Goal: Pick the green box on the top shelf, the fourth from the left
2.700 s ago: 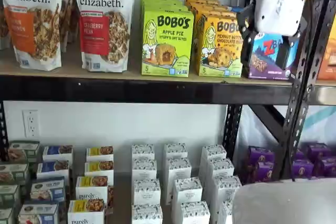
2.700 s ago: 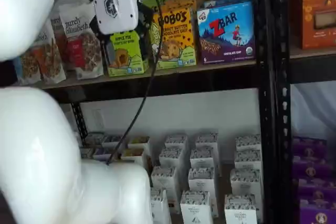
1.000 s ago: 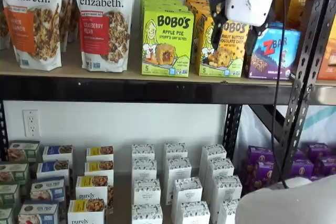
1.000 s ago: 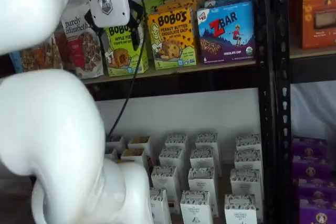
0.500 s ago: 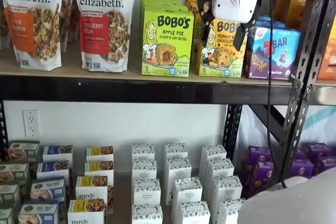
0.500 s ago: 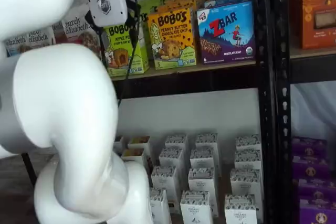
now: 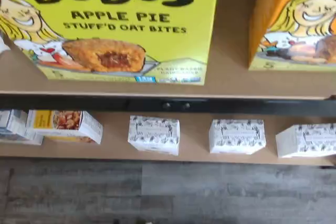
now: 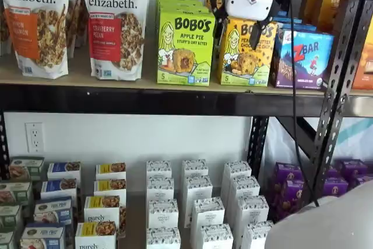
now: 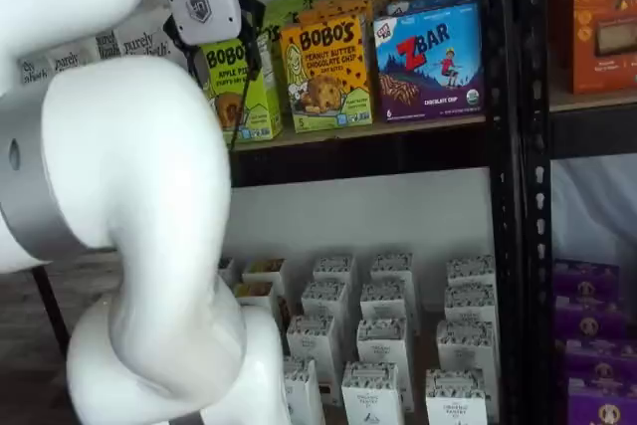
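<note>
The claw [image 8: 236, 18], spread wide, hangs before the top shelf [image 8: 175, 100], holding nothing. The green box [image 8: 185, 48] stands upright just beside it in a shelf view; the yellow box [image 8: 243, 53] sits behind it. The claw has shifted from the yellow box's far edge toward the green box.

Colours and patterns on the shelves

The green box [image 8: 185, 48] is printed lime-green with black lettering; the carton to its right [image 8: 246, 53] is yellow-orange. The top shelf [image 8: 145, 80] is tan with a black beam. White cartons [image 8: 195, 193] below are black-patterned; the gripper [image 8: 236, 18] is white-bodied, black-fingered.
</note>
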Controlling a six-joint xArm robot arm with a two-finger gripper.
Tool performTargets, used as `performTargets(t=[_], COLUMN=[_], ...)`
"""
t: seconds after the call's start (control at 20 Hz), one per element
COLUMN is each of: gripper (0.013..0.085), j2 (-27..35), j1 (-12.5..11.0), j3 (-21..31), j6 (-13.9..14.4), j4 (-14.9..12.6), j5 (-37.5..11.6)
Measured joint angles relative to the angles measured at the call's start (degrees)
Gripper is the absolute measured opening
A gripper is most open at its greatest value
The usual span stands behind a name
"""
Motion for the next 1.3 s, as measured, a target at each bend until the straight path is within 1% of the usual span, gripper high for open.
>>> performTargets(t=[0.15, 0.25, 0.45, 0.65, 0.85, 1.05, 1.3], gripper=[0.0850, 0.0850, 0.0850, 0.0850, 0.0850, 0.0850, 0.0850], j2=[1.0, 2.2, 4.1, 6.5, 8.6, 10.6, 12.2], j1=[0.8, 1.9, 3.3, 4.7, 5.5, 5.5, 4.2], j3=[-0.5, -1.2, -2.4, -4.1, -5.6, -7.3, -7.9], j6=[0.7, 1.8, 3.3, 4.7, 5.5, 5.5, 4.3], j4=[-0.5, -1.3, -2.0, -2.6, -2.5, -2.0, -1.1], j5=[-1.3, -2.4, -3.9, -4.7, -5.2, -4.8, -5.1])
